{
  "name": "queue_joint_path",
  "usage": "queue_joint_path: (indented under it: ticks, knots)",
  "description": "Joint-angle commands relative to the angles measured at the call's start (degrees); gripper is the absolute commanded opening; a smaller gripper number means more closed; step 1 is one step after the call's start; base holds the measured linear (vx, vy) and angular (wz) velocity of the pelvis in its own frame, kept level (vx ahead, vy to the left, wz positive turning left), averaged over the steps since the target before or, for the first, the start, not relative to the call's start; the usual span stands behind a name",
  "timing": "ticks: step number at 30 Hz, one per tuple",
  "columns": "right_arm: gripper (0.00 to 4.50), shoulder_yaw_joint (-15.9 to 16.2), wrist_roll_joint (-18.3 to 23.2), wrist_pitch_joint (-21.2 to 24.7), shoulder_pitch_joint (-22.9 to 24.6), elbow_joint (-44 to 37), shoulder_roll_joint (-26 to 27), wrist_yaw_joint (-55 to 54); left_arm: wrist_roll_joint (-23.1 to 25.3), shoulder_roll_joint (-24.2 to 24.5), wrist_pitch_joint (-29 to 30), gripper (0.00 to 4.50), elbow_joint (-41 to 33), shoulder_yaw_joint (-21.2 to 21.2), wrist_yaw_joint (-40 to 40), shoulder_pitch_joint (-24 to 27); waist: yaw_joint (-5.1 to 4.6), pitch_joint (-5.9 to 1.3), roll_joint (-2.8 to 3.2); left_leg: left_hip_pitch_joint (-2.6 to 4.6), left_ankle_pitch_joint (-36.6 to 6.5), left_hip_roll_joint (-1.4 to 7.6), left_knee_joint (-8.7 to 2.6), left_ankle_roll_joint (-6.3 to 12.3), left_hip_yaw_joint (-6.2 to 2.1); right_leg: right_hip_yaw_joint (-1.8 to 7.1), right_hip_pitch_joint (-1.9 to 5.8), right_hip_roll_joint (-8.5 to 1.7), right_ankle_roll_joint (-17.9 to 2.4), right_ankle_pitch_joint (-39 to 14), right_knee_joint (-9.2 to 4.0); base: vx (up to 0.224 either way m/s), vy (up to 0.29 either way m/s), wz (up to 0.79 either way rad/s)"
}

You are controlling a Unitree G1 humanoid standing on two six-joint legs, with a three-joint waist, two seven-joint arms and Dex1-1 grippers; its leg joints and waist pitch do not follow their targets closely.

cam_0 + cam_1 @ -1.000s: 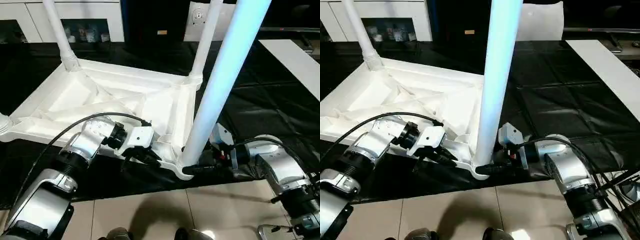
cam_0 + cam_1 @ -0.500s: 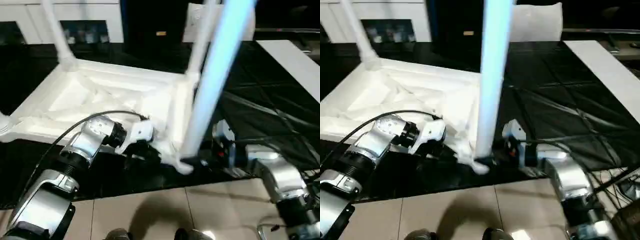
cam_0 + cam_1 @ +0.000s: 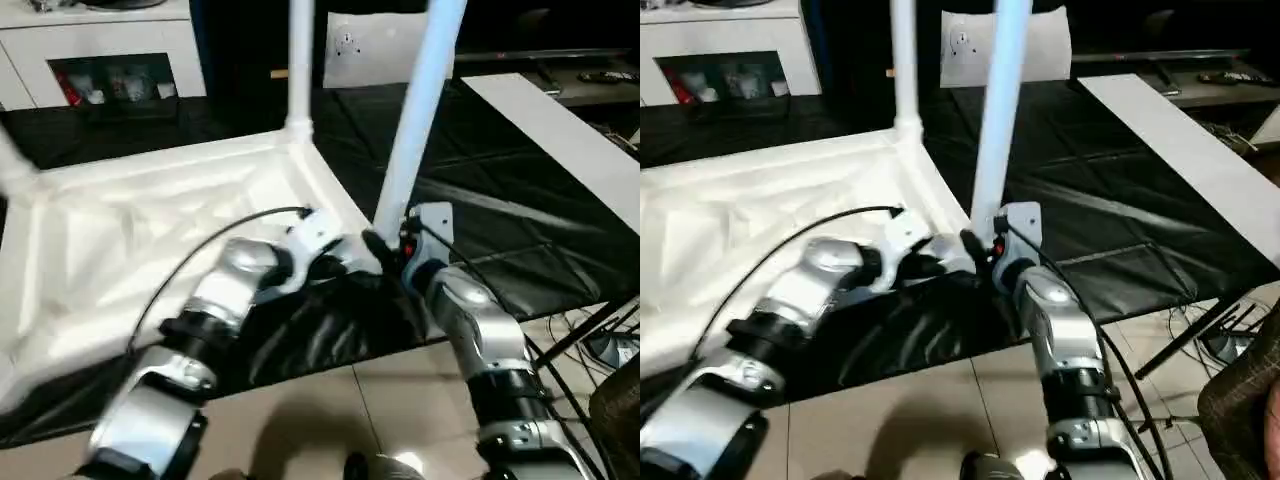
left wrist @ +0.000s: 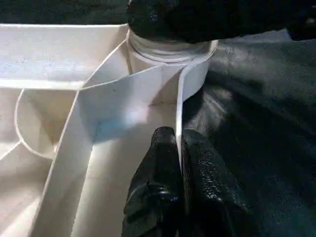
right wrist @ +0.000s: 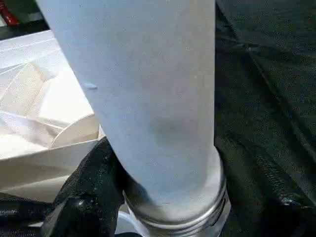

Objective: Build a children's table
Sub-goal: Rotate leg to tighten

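Our left gripper (image 4: 178, 163) pinches the upturned white plastic tabletop's rim (image 4: 180, 106); our right gripper (image 3: 385, 252) clasps the corner's long white tapered leg (image 3: 412, 120), which could cross-thread if tilted.

All-white table (image 3: 150, 220), black glossy sheet (image 3: 480, 180) beneath

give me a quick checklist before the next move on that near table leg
1. Left pincer shut on the tabletop's rim: ok.
2. Right pincer closed around the near leg at its base: ok.
3. Near leg standing in its corner socket: ok.
4. Leg fully seated: cannot tell.
5. Far leg upright in its socket: ok.
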Motion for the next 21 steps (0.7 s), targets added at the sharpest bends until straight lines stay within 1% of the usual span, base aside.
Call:
queue_joint_path:
  ticks: [1,2,3,4,5,6,7,8,9,10,11,12,13,14,15,16,17,18,19,20,21]
  knots:
    - [3.23,8.55,2.08,0.32,0.77,-0.55,5.99,7.09,-0.94,-4.01,-2.45,0.0,-1.67,-1.49,3.92,-2.11,0.25,-3.99,-0.04,-0.42,-11.26,3.32,-4.69,3.91,-1.65,3.37,2.84,-4.45,-7.47,-23.07,-4.07,0.0,0.0,0.0]
    - [3.23,8.24,2.19,-0.08,1.31,-1.02,5.46,7.73,-0.79,-3.25,-3.3,0.0,-2.03,-2.04,2.44,-1.6,0.31,-4.04,0.0,-0.43,-10.44,3.36,-4.66,4.26,-1.51,3.47,2.79,-4.4,-8.21,-21.4,-3.86,0.0,0.0,0.0]
    - [3.45,8.06,2.01,-1.09,2.01,-1.63,4.48,8.52,-0.68,-2.32,-3.64,0.0,-2.33,-2.34,1.24,-1.07,0.6,-4.26,0.06,-0.45,-8.11,3.38,-4.4,5.11,-1.19,3.77,2.8,-4.53,-9.92,-17.5,-3.38,0.0,0.0,0.0]
    - [3.45,7.86,2.09,-1.79,2.67,-2.23,3.45,9.44,-0.49,-1.5,-3.98,0.0,-2.42,-2.34,0.71,-0.66,0.62,-4.19,0.03,-0.58,-7.52,3.37,-4.38,5.37,-1.15,3.88,2.8,-4.49,-10.5,-16.44,-3.14,0.0,0.0,0.0]
    - [3.61,7.52,2.66,-2.01,3.75,-3.59,1.74,11.11,-0.47,-0.1,-5.56,0.0,-2.47,-2.37,-0.76,-0.05,0.79,-4.1,-0.1,-0.7,-7.51,3.28,-4.38,5.97,-1.09,3.89,2.99,-4.41,-11.02,-16.34,-3.06,0.0,0.0,0.0]
    - [3.72,7.41,2.82,-2.02,4.04,-3.99,1.22,11.57,-0.52,0.28,-6.09,0.0,-2.51,-2.35,-1.31,0.14,0.77,-4.19,-0.23,-0.74,-8.08,3.23,-4.26,6.5,-1.02,3.93,3.01,-4.44,-10.83,-17.83,-3.1,0.0,0.0,0.0]
    - [3.78,7.38,2.9,-2.19,4.46,-4.55,0.27,12.44,-0.61,0.84,-6.81,0.0,-2.36,-2.27,-1.93,0.28,0.87,-4.1,-0.2,-0.78,-8.23,3.14,-4.26,6.51,-1.0,3.91,2.98,-4.53,-10.58,-19.02,-3.31,0.0,0.0,0.0]
    - [3.95,7.35,2.99,-2.38,4.93,-5.18,-0.79,13.41,-0.72,1.47,-7.62,0.0,-2.19,-2.18,-2.63,0.43,0.92,-4.14,-0.13,-0.81,-8.13,3.04,-4.22,6.44,-0.98,3.87,3.03,-4.5,-10.28,-19.84,-3.38,0.0,0.0,0.0]
    - [3.95,7.46,2.8,-4.11,6.31,-6.79,-4.74,16.93,-1.15,3.64,-9.59,0.0,-1.76,-1.85,-5.38,0.96,1.19,-4.22,-0.11,-0.96,-7.07,3.02,-4.19,6.61,-0.98,3.76,3.18,-4.41,-9.43,-20.4,-3.47,0.0,0.0,0.0]
    - [4.08,7.54,2.58,-5.04,6.8,-7.32,-6.4,18.38,-1.38,4.51,-10.17,0.0,-1.63,-1.76,-6.67,1.17,1.27,-4.22,-0.16,-1.09,-6.64,3.03,-4.19,6.78,-0.97,3.75,3.32,-4.33,-9.12,-20.25,-3.47,0.0,0.0,0.0]
    - [4.24,7.43,2.65,-5.84,7.14,-7.83,-8.27,20.46,-1.8,5.68,-12.15,0.0,-1.51,-2.02,-9.16,1.46,1.35,-4.34,-0.13,-1.1,-6.18,3.17,-4.19,7.1,-0.93,3.82,3.25,-4.27,-8.94,-19.15,-3.28,0.0,0.0,0.0]
    - [4.24,7.34,2.72,-6.21,7.31,-8.13,-9.27,21.62,-2.04,6.33,-13.36,0.0,-1.44,-2.2,-10.58,1.62,1.22,-4.4,-0.12,-1.34,-5.64,3.15,-4.14,7.35,-0.96,3.79,3.39,-4.23,-9.35,-18.29,-3.08,0.0,0.0,0.0]
    - [4.24,6.84,3.31,-7.98,7.64,-8.76,-12.46,26.16,-2.34,8.62,-17.06,0.0,-0.85,-3.39,-15.03,1.89,1.33,-4.49,0.03,-1.33,-5.44,3.24,-4.08,7.41,-1.01,3.79,3.37,-4.31,-9.56,-17.91,-3.1,0.0,0.0,0.0]
    - [4.24,6.79,3.36,-8.24,7.68,-8.82,-12.83,26.84,-2.4,8.87,-17.4,0.0,-0.75,-3.55,-15.59,1.91,1.34,-4.6,-0.01,-1.26,-5.14,3.34,-4.03,7.41,-0.97,3.85,3.34,-4.22,-9.8,-17.22,-2.93,0.0,0.0,0.0]
    - [4.24,6.59,3.66,-9.36,7.85,-9.08,-14.71,30.24,-2.68,10.01,-18.7,0.0,-0.26,-4.12,-18.01,1.96,1.45,-4.62,0.22,-1.12,-4.62,3.44,-3.98,7.57,-0.85,3.88,3.14,-4.04,-10.67,-15.61,-2.69,0.0,0.0,0.0]
    - [4.24,6.56,3.73,-9.58,7.89,-9.14,-15.14,31.02,-2.74,10.23,-18.9,0.0,-0.13,-4.21,-18.49,1.96,1.55,-4.64,0.14,-1.11,-4.55,3.4,-3.93,7.82,-0.76,3.88,3.14,-3.95,-10.89,-15.01,-2.68,0.0,0.0,0.0]
    - [4.24,6.66,4.79,-10.02,8.12,-9.61,-17.49,35.7,-3.51,11.12,-20.33,0.0,0.57,-4.37,-21.38,1.83,1.83,-4.59,0.13,-1.01,-4.72,3.44,-3.97,8.02,-0.69,3.88,3.16,-3.96,-11.37,-14.78,-2.67,0.0,0.0,0.0]
    - [4.24,6.84,5.28,-9.97,8.22,-9.88,-18.28,37.27,-3.78,11.32,-20.56,0.0,0.79,-4.42,-22.38,1.73,1.96,-4.56,0.17,-0.94,-4.87,3.59,-3.99,7.9,-0.72,3.92,3.17,-4.07,-11.45,-14.9,-2.62,0.0,0.0,0.0]
    - [4.24,7.46,6.51,-9.81,8.4,-10.41,-20.42,41.29,-4.35,11.9,-21.55,0.0,1.42,-4.77,-25.23,1.42,2.39,-4.58,0.24,-0.65,-5.05,3.75,-4.02,7.71,-0.66,3.96,3.07,-3.99,-12.04,-14.77,-2.54,0.0,0.0,0.0]
    - [4.24,7.72,6.89,-9.82,8.42,-10.49,-21.01,42.19,-4.45,12.03,-21.89,0.0,1.66,-4.86,-25.94,1.31,2.61,-4.6,0.33,-0.54,-4.87,3.81,-4.06,7.72,-0.68,4.0,3.04,-3.98,-12.06,-14.44,-2.52,0.0,0.0,0.0]
    - [4.24,8.26,7.28,-9.96,8.38,-10.38,-22.14,44.03,-4.66,12.4,-22.55,0.0,1.93,-5.21,-27.79,1.19,2.89,-4.59,0.29,-0.4,-4.79,4.04,-4.13,7.51,-0.66,4.1,2.88,-4.03,-12.37,-13.9,-2.37,0.0,0.0,0.0]
